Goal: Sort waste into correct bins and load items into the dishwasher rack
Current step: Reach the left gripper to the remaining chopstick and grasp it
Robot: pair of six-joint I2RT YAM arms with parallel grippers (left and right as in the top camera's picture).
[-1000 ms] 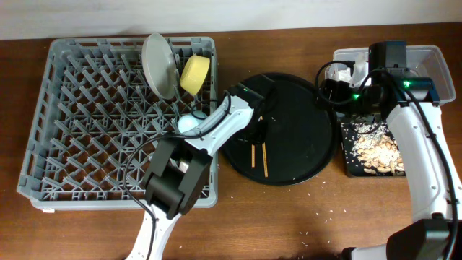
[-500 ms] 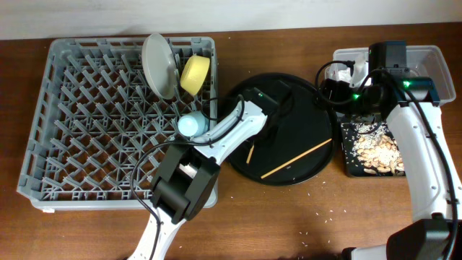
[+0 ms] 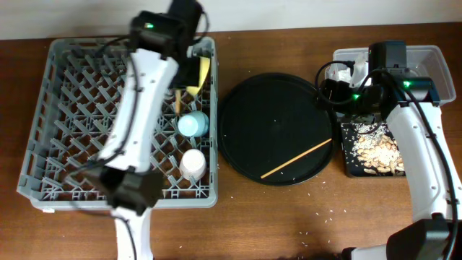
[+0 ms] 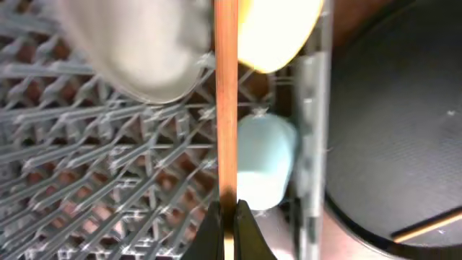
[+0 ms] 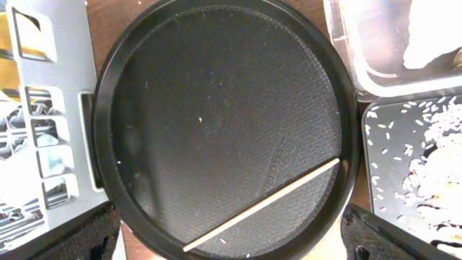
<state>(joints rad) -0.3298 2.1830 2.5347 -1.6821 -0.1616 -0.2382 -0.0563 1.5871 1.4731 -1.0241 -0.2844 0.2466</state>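
left end effector (image 4: 226,218) is clamped shut on one chopstick (image 4: 226,108), gripping it at its lower end; in the wrist view the stick runs straight up the frame. it hangs over the back right corner of the dishwasher rack (image 3: 79,130). below it sit the white plate (image 4: 137,50), the yellow bowl (image 4: 278,32) just beside the plate, and the light blue cup (image 4: 266,162) by the rack's right wall.

overhead, the small white cup (image 3: 193,164) stands in the rack just in front of the blue cup, apart from it. second chopstick (image 3: 296,159) lies diagonally on the round black tray (image 3: 278,94), toward its front right rim.

right end effector (image 5: 231,231) is over the tray's right side w/ fingers (image 5: 393,238) spread wide, holding nothing. clear tub (image 5: 346,65) has white tissue (image 5: 429,50) inside. the shallow black tray (image 3: 348,167) just in front of it holds food scraps (image 3: 379,152) w/ rice crumbs. a few crumbs dot the bench (image 3: 317,224).
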